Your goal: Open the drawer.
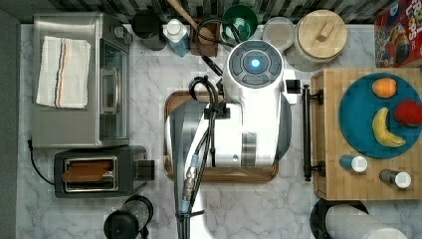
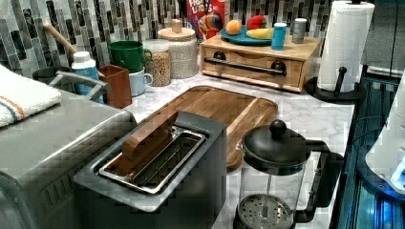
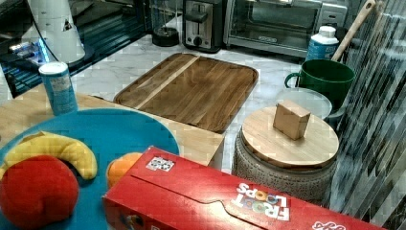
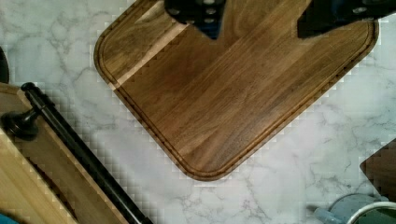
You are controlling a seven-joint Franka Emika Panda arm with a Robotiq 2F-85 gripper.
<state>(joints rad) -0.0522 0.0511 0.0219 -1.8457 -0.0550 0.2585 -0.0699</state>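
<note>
Top view: the arm hangs over a brown tray [image 1: 171, 102]; the drawer [image 1: 318, 134] sits at three o'clock, shut, so approach its black handle [image 1: 306, 132] squarely.

Left view: a box [image 2: 207, 14] reads "Froot Loops".

Wrist view: fingers [image 4: 254, 23] spread apart, holding nothing; the handle lies nearby.

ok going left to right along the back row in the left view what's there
blue bottle → brown holder → green mug → grain jar → wooden-lid jar → drawer → paper towel roll
</note>
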